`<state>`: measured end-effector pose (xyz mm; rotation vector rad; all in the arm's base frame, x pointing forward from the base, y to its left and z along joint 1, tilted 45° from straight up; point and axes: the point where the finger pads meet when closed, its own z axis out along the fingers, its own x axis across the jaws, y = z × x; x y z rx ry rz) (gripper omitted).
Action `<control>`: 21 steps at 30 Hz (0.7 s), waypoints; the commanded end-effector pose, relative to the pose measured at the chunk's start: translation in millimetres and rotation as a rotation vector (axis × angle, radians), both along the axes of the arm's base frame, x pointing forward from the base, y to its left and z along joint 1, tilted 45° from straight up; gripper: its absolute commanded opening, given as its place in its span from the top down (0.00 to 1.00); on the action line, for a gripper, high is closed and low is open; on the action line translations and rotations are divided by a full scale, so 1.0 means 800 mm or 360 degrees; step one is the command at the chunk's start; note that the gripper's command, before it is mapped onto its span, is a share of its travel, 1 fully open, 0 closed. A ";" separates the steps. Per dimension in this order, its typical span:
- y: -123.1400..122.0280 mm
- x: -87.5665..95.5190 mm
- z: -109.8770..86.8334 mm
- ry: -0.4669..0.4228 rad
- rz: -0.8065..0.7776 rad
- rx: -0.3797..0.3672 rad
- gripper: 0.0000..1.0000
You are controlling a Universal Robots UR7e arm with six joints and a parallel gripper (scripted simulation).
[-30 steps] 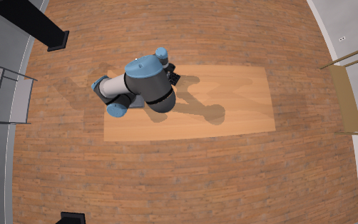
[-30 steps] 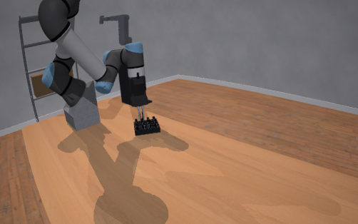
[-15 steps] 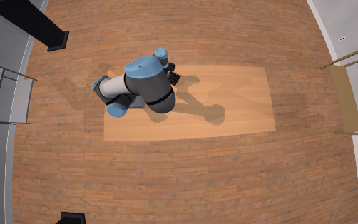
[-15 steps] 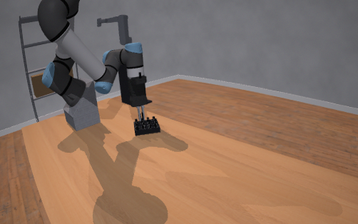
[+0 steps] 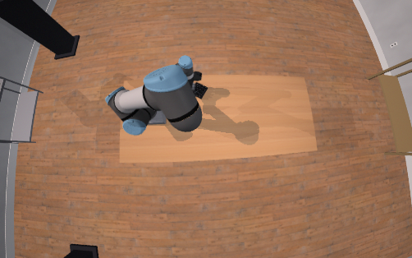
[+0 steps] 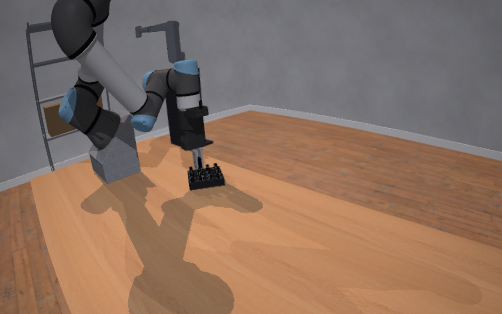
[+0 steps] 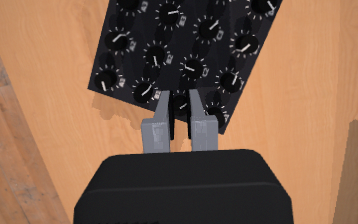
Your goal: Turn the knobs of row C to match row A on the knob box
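Observation:
The black knob box (image 7: 185, 55) lies on the wooden table, turned askew in the wrist view, with white lines on its knobs. It also shows in the exterior view (image 6: 205, 178) and, partly under the arm, in the top view (image 5: 200, 89). My gripper (image 7: 180, 105) points straight down at the box edge nearest to the wrist camera. Its two grey fingers are shut on knob C1 (image 7: 180, 104), the third knob of that near row, between B1 (image 7: 144, 91) and the D1 knob (image 7: 216, 111). Knob C2 (image 7: 192, 67) stands just beyond it. In the exterior view the gripper (image 6: 198, 165) touches the top of the box.
The arm's grey base block (image 6: 115, 155) stands on the table to the left of the box. A metal shelf rack (image 6: 42, 100) stands behind it by the wall. The arm's elbow (image 5: 172, 99) covers part of the table in the top view.

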<state>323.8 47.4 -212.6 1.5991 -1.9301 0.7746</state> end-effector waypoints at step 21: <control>-0.002 -0.002 0.001 0.0531 0.0532 0.0028 0.70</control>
